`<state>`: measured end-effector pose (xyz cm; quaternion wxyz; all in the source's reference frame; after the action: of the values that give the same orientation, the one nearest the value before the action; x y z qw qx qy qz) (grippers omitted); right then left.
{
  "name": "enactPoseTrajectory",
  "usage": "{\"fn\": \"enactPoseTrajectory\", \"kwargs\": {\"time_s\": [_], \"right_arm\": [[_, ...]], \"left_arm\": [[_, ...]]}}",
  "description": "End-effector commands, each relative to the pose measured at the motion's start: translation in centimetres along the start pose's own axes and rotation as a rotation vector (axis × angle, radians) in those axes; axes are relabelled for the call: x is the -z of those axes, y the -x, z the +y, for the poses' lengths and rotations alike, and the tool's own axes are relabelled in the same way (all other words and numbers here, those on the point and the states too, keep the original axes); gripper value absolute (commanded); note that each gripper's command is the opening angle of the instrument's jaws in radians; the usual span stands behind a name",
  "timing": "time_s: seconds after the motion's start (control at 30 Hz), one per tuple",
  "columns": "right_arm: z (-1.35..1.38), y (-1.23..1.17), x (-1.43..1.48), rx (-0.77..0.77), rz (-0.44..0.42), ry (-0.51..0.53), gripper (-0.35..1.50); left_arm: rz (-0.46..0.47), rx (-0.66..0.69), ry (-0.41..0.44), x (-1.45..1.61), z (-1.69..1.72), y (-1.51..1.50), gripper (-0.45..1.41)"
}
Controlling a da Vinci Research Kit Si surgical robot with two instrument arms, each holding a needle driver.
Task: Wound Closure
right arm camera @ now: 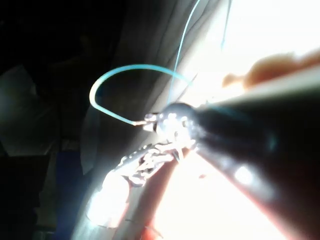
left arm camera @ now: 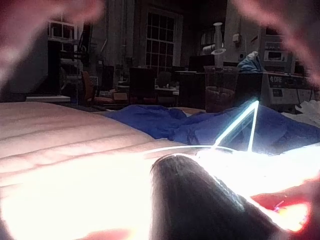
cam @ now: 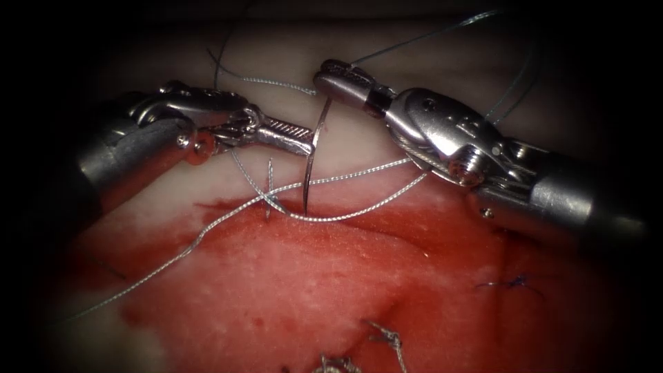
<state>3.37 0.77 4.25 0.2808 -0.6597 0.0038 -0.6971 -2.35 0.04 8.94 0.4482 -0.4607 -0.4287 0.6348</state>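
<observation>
The curved needle (cam: 314,148) stands almost upright over the far edge of the cut (cam: 359,221). Its point touches the tissue (cam: 276,290) at the rim; I cannot tell whether it has entered. My left tool (cam: 304,143) comes in from the left, and its jaws are shut on the needle at mid-curve. From the right, my right tool (cam: 333,81) is shut on the needle's tail end. Thread (cam: 359,173) loops across the cut below both tools, and another strand (cam: 421,38) runs up and to the right. A pale blue thread loop (right arm camera: 125,69) arcs by the right tool's wrist.
A placed stitch (cam: 269,193) crosses the cut just left of the needle. A dark blue knot (cam: 514,282) lies on the tissue at the right. Cut thread ends (cam: 387,338) sit near the front edge. Red fluid covers the tissue below the cut.
</observation>
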Motion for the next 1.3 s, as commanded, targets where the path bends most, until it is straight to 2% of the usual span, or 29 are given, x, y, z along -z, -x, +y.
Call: {"fn": "enactPoseTrajectory", "kwargs": {"time_s": [0.03,0.2,0.27,0.3,0.33,0.43,0.5,0.53,0.57,0.6,0.63,0.7,0.73,0.77,0.8,0.97,1.3], "right_arm": [[-0.05,0.13,-0.10,0.009,-0.009,-0.002,-0.35],[-0.02,0.15,-0.11,0.043,-0.006,-0.002,-0.35],[0.00,0.15,-0.13,0.049,0.000,-0.002,-0.35],[0.02,0.16,-0.14,0.050,0.006,-0.002,-0.35],[0.04,0.17,-0.15,0.050,0.012,-0.001,-0.35],[0.03,0.17,-0.15,0.056,0.012,-0.002,-0.35],[0.02,0.17,-0.16,0.067,0.018,-0.027,-0.35],[0.03,0.17,-0.17,0.067,0.023,-0.052,-0.27],[0.03,0.17,-0.18,0.062,0.026,-0.069,0.32],[0.03,0.17,-0.18,0.009,0.027,-0.071,0.52],[0.04,0.17,-0.17,-0.056,0.021,-0.075,0.59],[0.04,0.17,-0.17,-0.138,0.015,-0.065,0.51],[0.05,0.17,-0.17,-0.174,0.011,-0.042,0.73],[0.05,0.16,-0.16,-0.191,0.006,-0.023,0.78],[0.05,0.14,-0.14,-0.250,0.002,0.023,1.01],[0.03,0.09,-0.11,-0.370,0.015,0.073,0.93],[0.05,0.06,-0.11,-0.422,0.059,0.156,0.86]], "left_arm": [[0.006,-0.007,0.002,0.02,0.06,-0.15,0.14],[0.003,0.026,0.002,0.00,0.09,-0.12,-0.05],[-0.001,0.031,0.005,-0.02,0.10,-0.11,-0.06],[-0.004,0.040,0.005,-0.05,0.11,-0.09,-0.16],[-0.010,0.077,0.006,-0.06,0.12,-0.06,-0.45],[-0.019,0.137,0.008,-0.05,0.12,-0.02,-0.45],[-0.027,0.242,0.005,-0.03,0.12,-0.02,-0.45],[-0.033,0.282,0.006,-0.02,0.12,-0.01,-0.45],[-0.025,0.341,0.024,-0.01,0.12,-0.01,-0.45],[-0.009,0.381,0.053,0.00,0.12,-0.01,-0.45],[0.033,0.437,0.120,0.02,0.10,-0.01,-0.45],[0.079,0.505,0.164,0.03,0.08,0.01,-0.45],[0.093,0.528,0.175,0.03,0.07,0.02,-0.45],[0.103,0.555,0.192,0.02,0.05,0.04,-0.45],[0.103,0.585,0.215,0.01,0.04,0.07,-0.45],[0.086,0.592,0.231,-0.01,0.06,0.09,-0.45],[0.010,0.598,0.252,-0.04,0.07,0.11,-0.45]]}}
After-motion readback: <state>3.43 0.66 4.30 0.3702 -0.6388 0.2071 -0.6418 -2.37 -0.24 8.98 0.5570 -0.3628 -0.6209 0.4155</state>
